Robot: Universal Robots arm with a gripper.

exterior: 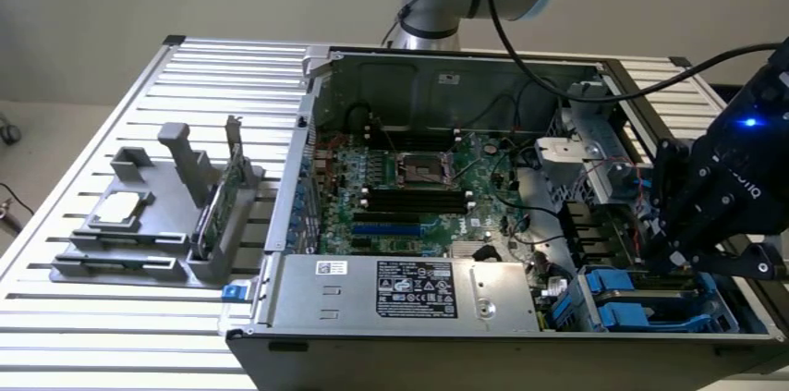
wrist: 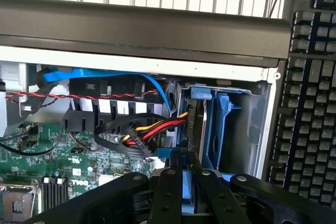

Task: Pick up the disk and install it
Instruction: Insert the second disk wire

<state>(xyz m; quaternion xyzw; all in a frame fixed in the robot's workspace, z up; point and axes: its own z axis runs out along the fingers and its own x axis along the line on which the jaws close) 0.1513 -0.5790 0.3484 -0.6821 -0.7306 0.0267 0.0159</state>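
Pinching the disk (wrist: 188,192) by its blue rail between nearly closed gripper (wrist: 184,174) fingers, hovering over the drive bay (exterior: 641,303) at the case's (exterior: 370,303) 4 o'clock corner.

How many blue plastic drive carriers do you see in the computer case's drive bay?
2, side by side in the case's corner at the exterior view's lower right: first carrier, second carrier. Others may be hidden.
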